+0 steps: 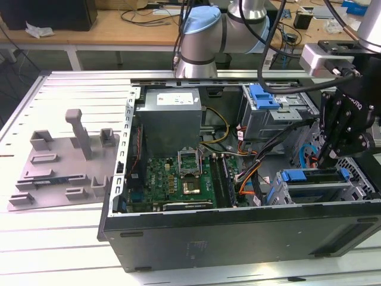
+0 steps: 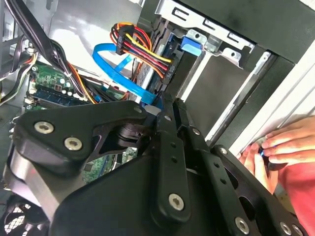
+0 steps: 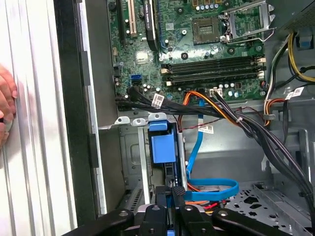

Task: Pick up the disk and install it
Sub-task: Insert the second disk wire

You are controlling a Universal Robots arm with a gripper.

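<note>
I judge this the installing step: the flat silver-grey disk [image 3: 162, 147] in its blue plastic bracket sits in the drive bay at the open black computer case's [image 1: 238, 232] edge on the exterior view's right. The black gripper [image 3: 177, 191] is at the bracket, fingers drawn together; whether they pinch it, I cannot tell. A looping blue ribbon cable [image 3: 216, 189] lies just beside and a person's hand [image 2: 285, 145] is over the table outside the case, so any further move calls for slow, straight travel.

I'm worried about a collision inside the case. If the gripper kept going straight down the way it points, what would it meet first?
Probably the blue-bracketed disk in its drive bay: the gripper sits right above its edge. Depth is unclear, so contact may already exist.
</note>
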